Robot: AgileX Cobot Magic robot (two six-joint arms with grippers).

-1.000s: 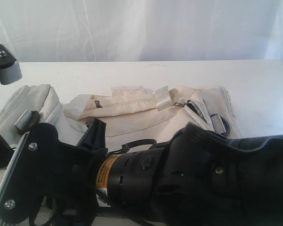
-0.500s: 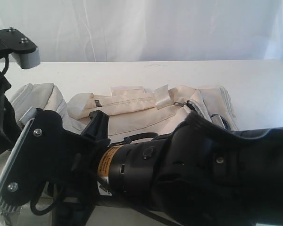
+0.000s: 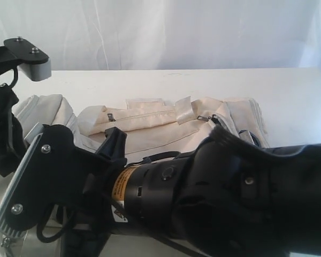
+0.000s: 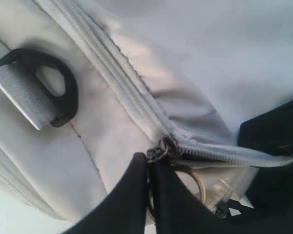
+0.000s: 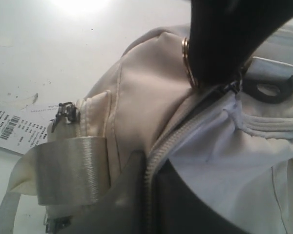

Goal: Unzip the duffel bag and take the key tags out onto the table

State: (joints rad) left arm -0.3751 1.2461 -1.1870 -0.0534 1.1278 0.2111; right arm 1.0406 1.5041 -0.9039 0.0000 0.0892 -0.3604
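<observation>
A: Where's the bag (image 3: 150, 134)?
B: Lying on the table (image 3: 289, 96); both arms are low over it.
A: Grippers?
B: Left gripper (image 4: 150, 192) pinches the zip pull (image 4: 159, 150); right gripper (image 5: 147, 195) is pressed together on the bag's zip edge.

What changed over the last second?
The left arm moved right by the beige fabric duffel bag; the right arm lifted slightly. Both tools stayed shut, the left tool on the grey zipper pull, the right tool on the bag's zipper edge. The bag's folds at the left shifted slightly right.
</observation>
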